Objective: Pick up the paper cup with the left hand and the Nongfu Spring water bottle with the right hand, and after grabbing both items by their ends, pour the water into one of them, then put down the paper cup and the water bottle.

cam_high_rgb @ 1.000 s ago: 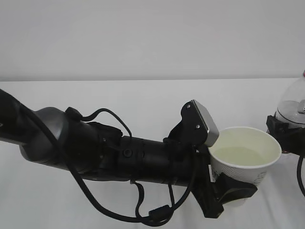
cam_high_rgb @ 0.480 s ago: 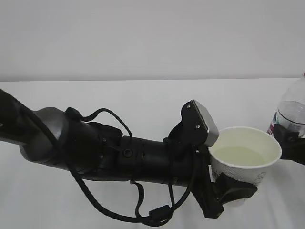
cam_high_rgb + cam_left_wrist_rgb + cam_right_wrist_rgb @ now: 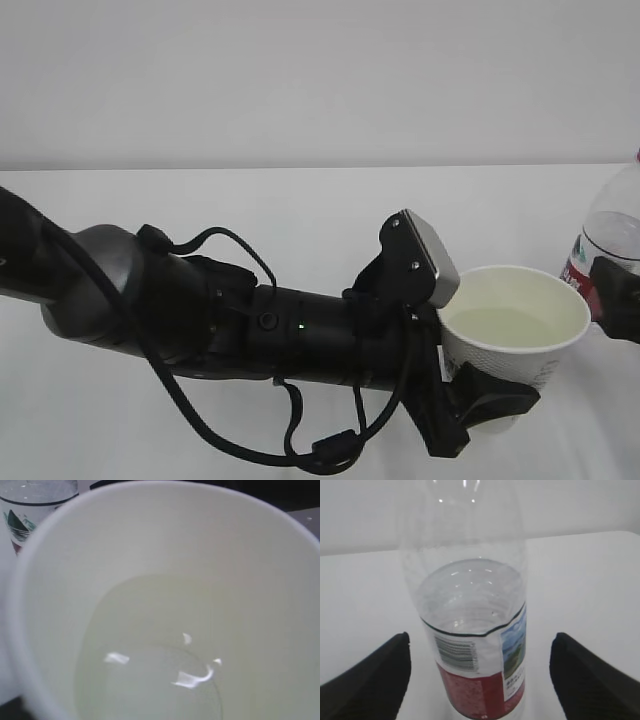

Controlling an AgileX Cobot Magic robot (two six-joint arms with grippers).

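Now the left hand (image 3: 480, 395) reaches across the white bench (image 3: 300, 210) from the left side, and its black fingers (image 3: 495, 400) grip the paper cup (image 3: 515, 330) low on its wall. The cup stands upright, with its open mouth up, in the near right part of the scene. Inside the cup lies the water (image 3: 510, 328), and it fills only the lower part. The left wrist view looks straight down into the cup (image 3: 280, 580); the water (image 3: 150, 670) there is clear with some small bright reflections on its surface.

The Nongfu Spring water bottle (image 3: 612, 235) stands upright at the right edge of the scene, just beside the cup and a little farther back. I cannot tell if bottle and cup touch. Part of the right hand (image 3: 620, 300) shows as a black block in front of the bottle's lower part.

From the right wrist view the bottle (image 3: 470, 630) stands on the bench (image 3: 585, 580) between the two fingers (image 3: 367, 677) of the right hand (image 3: 480, 680). These fingers are spread wide, one on each side, and a clear gap is visible between each finger and the bottle, so they do not hold it. The bottle's red-and-white label (image 3: 480, 680) faces the camera, and the upper clear part looks mostly without water.
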